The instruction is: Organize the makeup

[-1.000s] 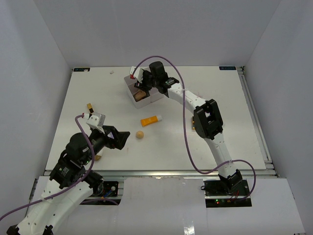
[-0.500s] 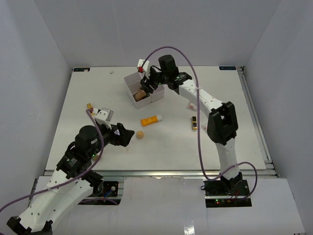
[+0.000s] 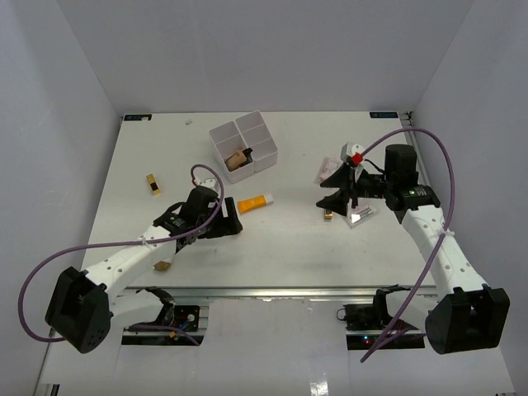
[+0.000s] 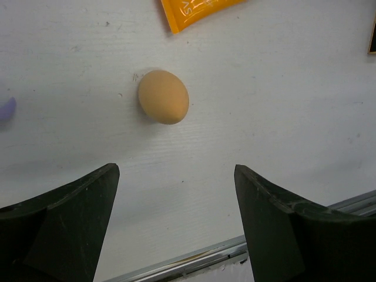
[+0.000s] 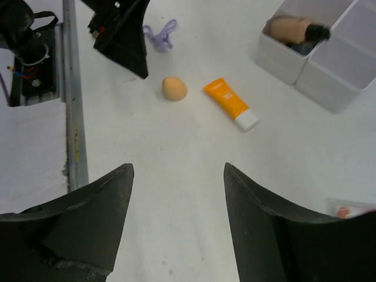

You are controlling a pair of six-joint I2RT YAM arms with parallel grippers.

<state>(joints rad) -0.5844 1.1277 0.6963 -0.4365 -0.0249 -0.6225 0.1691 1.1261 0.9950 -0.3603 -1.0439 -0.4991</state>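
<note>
One bottle (image 3: 239,157) sits inside the box (image 3: 266,136); sponge (image 4: 163,97) and tube (image 3: 254,203) lie outside it, unsorted. Left gripper (image 4: 175,194) and right gripper (image 5: 177,194) are spread, empty.

A white four-compartment plastic box (image 3: 250,126) stood on the far middle of the white table (image 3: 289,247), turned at an angle to its edges. A small white scrap (image 3: 189,121) lay near the far left corner. A metal rail (image 3: 272,290) ran along the near edge. Plain white walls (image 3: 247,49) enclosed the left, far and right sides.

Left wrist: orange tube (image 4: 194,12) cropped (cap unseen), purple loop (image 4: 4,110) clipped, blurred.
</note>
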